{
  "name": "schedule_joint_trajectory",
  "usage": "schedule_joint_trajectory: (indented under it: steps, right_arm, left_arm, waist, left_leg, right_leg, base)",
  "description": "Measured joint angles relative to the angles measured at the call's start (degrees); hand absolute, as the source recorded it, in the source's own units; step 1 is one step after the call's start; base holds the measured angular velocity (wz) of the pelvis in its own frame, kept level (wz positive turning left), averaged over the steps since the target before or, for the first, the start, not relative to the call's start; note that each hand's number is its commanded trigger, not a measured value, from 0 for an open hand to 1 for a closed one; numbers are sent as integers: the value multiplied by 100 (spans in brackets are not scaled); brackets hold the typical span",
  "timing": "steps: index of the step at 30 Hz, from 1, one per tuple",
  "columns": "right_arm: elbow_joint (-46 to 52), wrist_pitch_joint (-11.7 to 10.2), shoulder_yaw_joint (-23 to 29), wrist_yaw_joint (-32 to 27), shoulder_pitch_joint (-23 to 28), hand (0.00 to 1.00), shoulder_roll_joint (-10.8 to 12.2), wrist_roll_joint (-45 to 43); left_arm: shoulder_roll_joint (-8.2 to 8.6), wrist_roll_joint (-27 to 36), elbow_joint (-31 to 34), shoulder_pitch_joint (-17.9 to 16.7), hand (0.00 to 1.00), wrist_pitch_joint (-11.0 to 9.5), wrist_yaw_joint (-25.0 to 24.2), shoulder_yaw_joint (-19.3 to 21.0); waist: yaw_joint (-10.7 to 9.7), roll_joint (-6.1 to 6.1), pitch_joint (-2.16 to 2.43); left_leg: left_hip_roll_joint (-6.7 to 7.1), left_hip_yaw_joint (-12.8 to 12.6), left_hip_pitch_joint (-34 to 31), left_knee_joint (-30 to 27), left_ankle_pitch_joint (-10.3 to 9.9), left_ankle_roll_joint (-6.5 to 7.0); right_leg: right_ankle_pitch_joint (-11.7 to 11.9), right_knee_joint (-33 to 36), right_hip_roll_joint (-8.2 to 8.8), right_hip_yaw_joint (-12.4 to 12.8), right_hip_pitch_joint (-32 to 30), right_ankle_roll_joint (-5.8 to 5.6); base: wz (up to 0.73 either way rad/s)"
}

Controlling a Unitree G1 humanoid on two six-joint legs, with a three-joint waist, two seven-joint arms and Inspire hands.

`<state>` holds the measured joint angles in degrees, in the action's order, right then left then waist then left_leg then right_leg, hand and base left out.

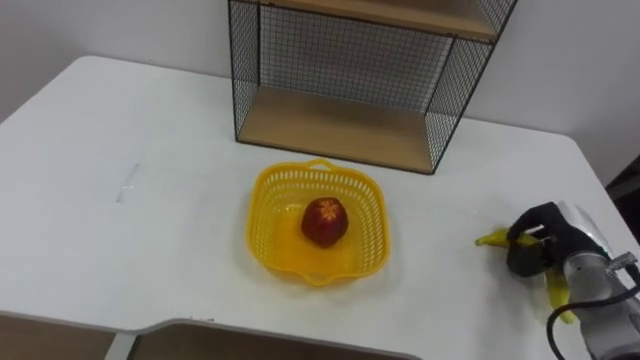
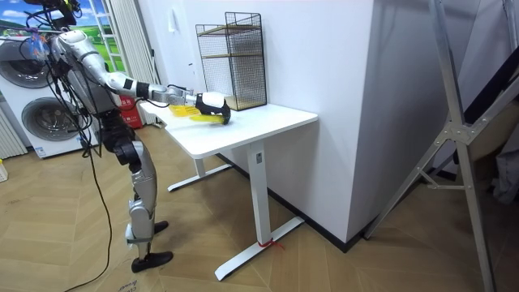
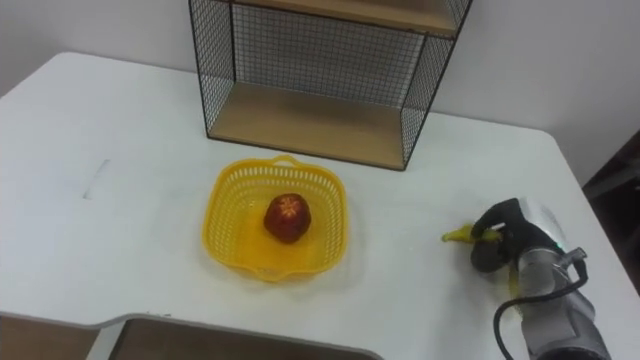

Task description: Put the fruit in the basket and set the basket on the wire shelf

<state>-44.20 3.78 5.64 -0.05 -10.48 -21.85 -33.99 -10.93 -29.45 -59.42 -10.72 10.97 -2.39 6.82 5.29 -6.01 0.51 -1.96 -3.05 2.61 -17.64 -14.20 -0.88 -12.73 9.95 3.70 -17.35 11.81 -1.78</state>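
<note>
The banana (image 1: 492,239) is clasped, seemingly, in the curled right hand (image 1: 536,250) on the tabletop (image 1: 130,150), for carrying to the basket (image 1: 264,225), where a red fruit (image 1: 324,221) is already laid before the wire shelf (image 1: 330,128).

The basket (image 1: 262,215) was finished in bright yellow, its walls patterned with fine slots. The fruit (image 1: 325,221) was recorded as red (a pale yellow star-like mark was noted on top). The banana (image 1: 492,238) was yellow. The wire shelf (image 1: 330,125) was made up of black grid mesh and light wood boards. The table (image 1: 130,180) was white; the right hand (image 1: 535,245) was black.
</note>
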Motion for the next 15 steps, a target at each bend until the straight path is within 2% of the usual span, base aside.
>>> schedule_joint_trajectory:
  steps: [3,5,7,8,11,13,15]
  right_arm:
    - [62,44,9,-40,4,100,46,11]
    - [247,223,9,-53,54,100,95,175]
    - [533,310,7,-60,110,100,115,223]
    - [774,360,6,-59,156,100,161,218]
    - [1623,457,-62,67,411,100,207,229]
    - [2066,465,-208,161,558,100,208,233]
    - [2569,482,-280,329,661,100,263,231]
  left_arm:
    - [2,-2,1,10,0,2,59,-140]
    - [1,4,5,10,0,2,58,-143]
    - [1,18,25,2,0,-1,58,-150]
    - [2,64,38,-2,0,-4,58,-164]
    - [20,71,91,10,0,-14,64,-283]
    - [25,69,102,30,0,-78,101,-374]
    - [34,71,108,48,0,-169,160,-374]
  waist:
    - [-14,6,0]
    - [-13,15,1]
    - [-9,41,4]
    - [-11,82,-19]
    - [-50,171,-21]
    - [-50,214,-48]
    - [-79,238,-54]
  left_leg:
    - [-1,6,-4,6,-11,-3]
    - [-4,-8,4,9,-12,-3]
    - [-7,-27,-3,8,-11,-3]
    - [-33,-81,-12,8,-11,-4]
    - [-39,-165,-116,25,-2,-3]
    - [-43,-249,-108,80,3,-3]
    - [-36,-348,-107,160,24,10]
  right_leg:
    - [0,16,-4,8,-11,0]
    - [0,24,-5,23,-18,0]
    - [0,32,-7,49,-58,0]
    - [1,77,-14,112,-126,0]
    - [1,113,-6,198,-291,2]
    - [1,162,-1,304,-328,2]
    - [1,183,17,389,-407,2]
  base:
    - [0]
    - [-4]
    - [-9]
    - [-23]
    - [-19]
    - [-23]
    - [-21]
